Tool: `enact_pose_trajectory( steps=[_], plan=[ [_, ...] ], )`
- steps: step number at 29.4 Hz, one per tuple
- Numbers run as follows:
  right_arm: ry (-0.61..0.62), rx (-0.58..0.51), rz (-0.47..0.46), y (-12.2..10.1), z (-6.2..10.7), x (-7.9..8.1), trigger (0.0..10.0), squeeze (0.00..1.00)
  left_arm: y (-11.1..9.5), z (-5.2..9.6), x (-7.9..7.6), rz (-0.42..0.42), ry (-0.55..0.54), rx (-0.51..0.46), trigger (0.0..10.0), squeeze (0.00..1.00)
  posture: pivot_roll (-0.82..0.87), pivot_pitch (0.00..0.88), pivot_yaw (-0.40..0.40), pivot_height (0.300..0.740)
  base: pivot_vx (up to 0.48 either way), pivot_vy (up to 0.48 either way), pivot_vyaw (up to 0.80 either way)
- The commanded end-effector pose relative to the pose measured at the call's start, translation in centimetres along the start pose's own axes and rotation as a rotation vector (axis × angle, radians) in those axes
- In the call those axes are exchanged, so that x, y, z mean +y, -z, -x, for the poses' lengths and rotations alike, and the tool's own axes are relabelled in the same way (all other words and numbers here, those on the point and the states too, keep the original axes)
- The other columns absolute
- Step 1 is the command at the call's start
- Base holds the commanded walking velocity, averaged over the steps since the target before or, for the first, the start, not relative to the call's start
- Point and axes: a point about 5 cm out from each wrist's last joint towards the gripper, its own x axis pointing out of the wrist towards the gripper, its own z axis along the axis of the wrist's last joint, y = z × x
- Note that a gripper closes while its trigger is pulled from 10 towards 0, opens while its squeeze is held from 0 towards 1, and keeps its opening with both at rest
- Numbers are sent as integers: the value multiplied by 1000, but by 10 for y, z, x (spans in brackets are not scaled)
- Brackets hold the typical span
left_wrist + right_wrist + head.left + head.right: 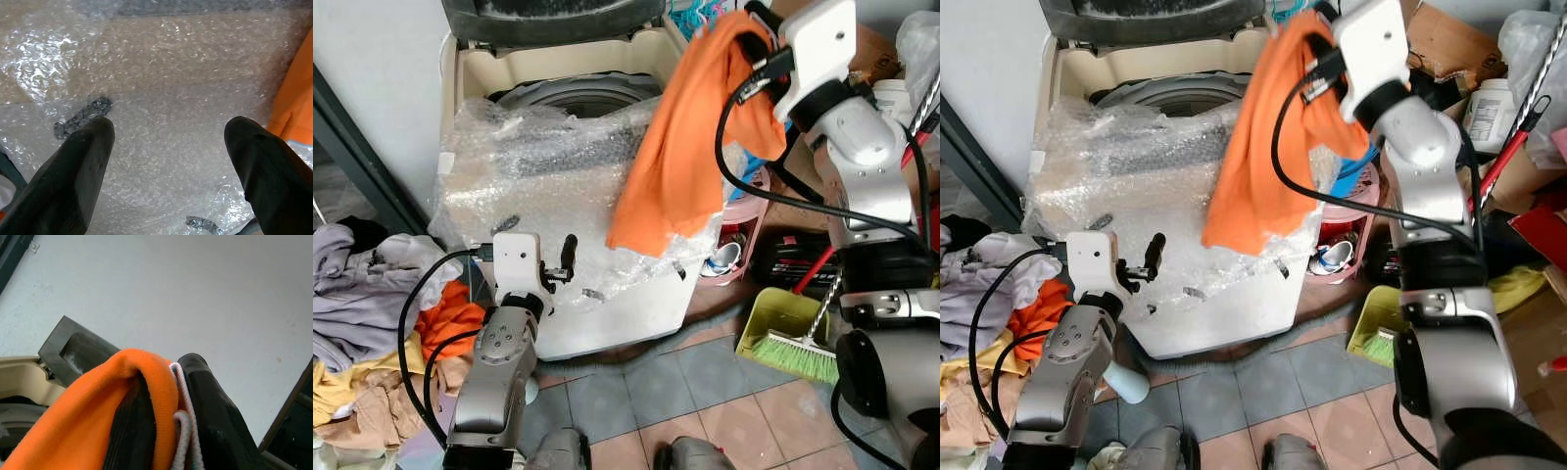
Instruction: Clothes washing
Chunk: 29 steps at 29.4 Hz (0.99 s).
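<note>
A cream top-loading washing machine [607,313] stands before me with its lid up and the drum opening [578,98] showing. Bubble wrap [538,166] covers its top and front. My right gripper [161,416] is raised above the machine's right side and is shut on an orange garment [675,147], which hangs down over the right corner. A white drawstring [183,431] lies beside the fingers. My left gripper [166,161] is open, held low against the wrapped front of the machine, with nothing between its fingers [570,250].
A heap of clothes [362,323] with an orange piece [450,318] lies at left. At right stand a pink basket [744,235], a green dustpan and brush [793,333], a red-handled broom [1508,157], a white bottle [1489,113] and boxes.
</note>
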Motion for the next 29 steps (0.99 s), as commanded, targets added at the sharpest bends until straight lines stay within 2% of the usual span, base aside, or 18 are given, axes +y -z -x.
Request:
enact_pose_trajectory(
  steps=[1,3,6,11,15,19,22,24,25,27,28,29],
  plan=[
    [-47,-29,9,-6,-11,2,10000,0,3,2,12,-15,-58,28,10000,0,0,77,25,740,244,416,0],
    [-55,-41,19,-9,-16,0,10000,0,5,3,16,-22,-76,39,10000,0,3,76,23,740,122,418,0],
    [-96,-78,53,-21,-36,-7,10000,0,16,11,30,-11,-168,104,10000,0,13,73,16,740,0,453,0],
    [-107,-99,71,-26,-46,-10,10000,0,19,15,33,14,-199,118,10000,0,24,75,4,740,0,391,0],
    [8,-68,107,-27,-57,-17,10000,0,18,15,31,-5,-195,118,10000,0,35,75,-5,740,0,0,0],
    [148,-17,114,-32,-66,-32,10000,0,17,15,29,10,-191,117,10000,0,40,76,-8,740,0,0,0],
    [177,-10,123,-35,-68,-36,10000,0,16,14,28,16,-185,111,10000,0,40,76,-8,740,0,0,0],
    [215,13,59,-33,-69,-38,10000,0,14,14,25,16,-178,99,10000,0,46,78,-16,740,0,0,0],
    [215,13,59,-33,-69,-38,10000,0,14,14,25,16,-178,99,10000,0,46,78,-16,740,0,0,0],
    [176,74,35,-18,-70,-24,10000,0,14,15,24,14,-175,102,10000,0,54,80,-21,740,0,0,0],
    [150,109,22,-9,-68,-16,10000,0,14,16,24,16,-177,102,10000,0,59,81,-23,740,0,0,0],
    [94,199,-8,12,-63,1,10000,0,14,17,25,21,-183,105,10000,0,67,86,-24,740,0,0,0]
  ],
)
